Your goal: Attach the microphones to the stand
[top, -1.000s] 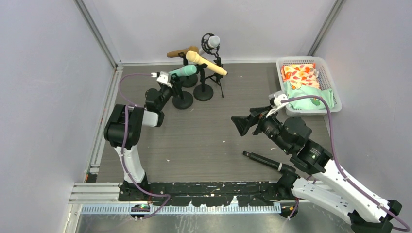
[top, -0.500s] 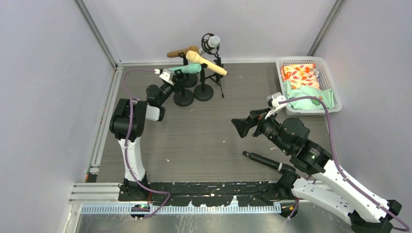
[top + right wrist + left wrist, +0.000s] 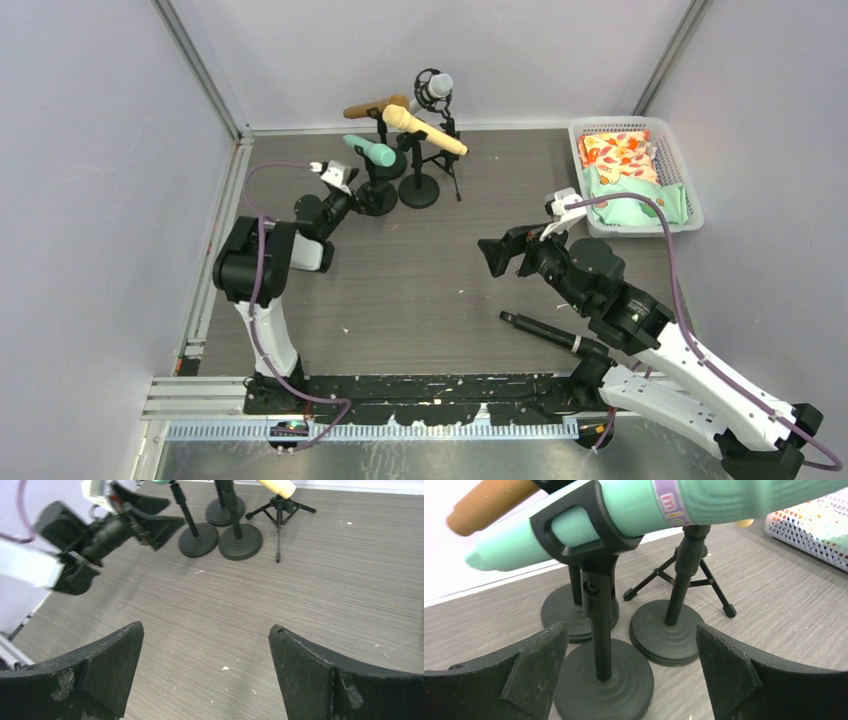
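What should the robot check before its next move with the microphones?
1. Teal microphone sits in its stand's clip: ok.
2. Left fingers open, not touching the teal microphone: ok.
3. Right fingers open and empty: ok.
4. Black microphone lies on the table, nothing on top of it: ok.
5. A free stand for it: cannot tell; the stands in view each seem to hold a microphone.
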Motion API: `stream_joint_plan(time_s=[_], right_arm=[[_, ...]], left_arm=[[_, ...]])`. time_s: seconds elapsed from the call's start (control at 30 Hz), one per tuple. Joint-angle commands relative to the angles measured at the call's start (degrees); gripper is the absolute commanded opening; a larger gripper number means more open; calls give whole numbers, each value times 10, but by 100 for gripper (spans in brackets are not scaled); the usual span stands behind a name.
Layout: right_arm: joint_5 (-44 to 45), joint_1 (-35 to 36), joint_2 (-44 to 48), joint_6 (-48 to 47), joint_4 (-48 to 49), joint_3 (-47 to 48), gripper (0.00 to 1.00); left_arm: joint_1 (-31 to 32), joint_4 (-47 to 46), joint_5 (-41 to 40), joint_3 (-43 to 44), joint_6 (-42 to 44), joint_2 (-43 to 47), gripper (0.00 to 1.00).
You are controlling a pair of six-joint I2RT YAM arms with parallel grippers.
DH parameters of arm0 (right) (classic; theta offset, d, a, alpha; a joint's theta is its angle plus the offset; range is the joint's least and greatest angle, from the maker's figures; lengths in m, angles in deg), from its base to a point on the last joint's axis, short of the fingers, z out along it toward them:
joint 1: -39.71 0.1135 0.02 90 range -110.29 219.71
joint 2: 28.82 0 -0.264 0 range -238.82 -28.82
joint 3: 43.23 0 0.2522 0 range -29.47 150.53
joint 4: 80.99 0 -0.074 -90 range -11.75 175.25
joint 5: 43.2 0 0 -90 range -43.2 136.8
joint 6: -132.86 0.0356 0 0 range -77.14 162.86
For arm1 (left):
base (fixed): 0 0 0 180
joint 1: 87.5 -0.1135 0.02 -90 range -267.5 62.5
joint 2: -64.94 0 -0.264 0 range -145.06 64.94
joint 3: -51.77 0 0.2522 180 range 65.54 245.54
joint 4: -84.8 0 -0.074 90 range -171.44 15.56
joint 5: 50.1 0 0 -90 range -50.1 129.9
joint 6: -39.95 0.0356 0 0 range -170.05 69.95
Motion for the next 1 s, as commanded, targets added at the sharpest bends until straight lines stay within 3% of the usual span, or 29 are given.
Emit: stream_joint_plan(time_s=[0.0,0.13,0.23,0.43,0.6,0.73,0.97], right_arm=[[81,-2,-26,2,2,18,100],[97,-10,-90,-6,-30,50,100],[54,-41,-147,-2,-65,85,100],[-98,-168,-220,53,-110,115,100],[-113,-231,-212,98,-134,116,100],[-86,-260,-206,113,-174,133,100],[40,-260,-140,79,-224,144,100]], left_arm=[[6,-46,-62,-72,-15,94,100],[36,-6,-117,-154,-55,184,100],[87,115,-147,-201,-47,285,100],[180,567,-276,-176,-85,545,100],[182,852,-386,-110,-112,676,100],[181,986,-440,-54,-155,723,100],[181,1094,-400,19,-157,685,100]])
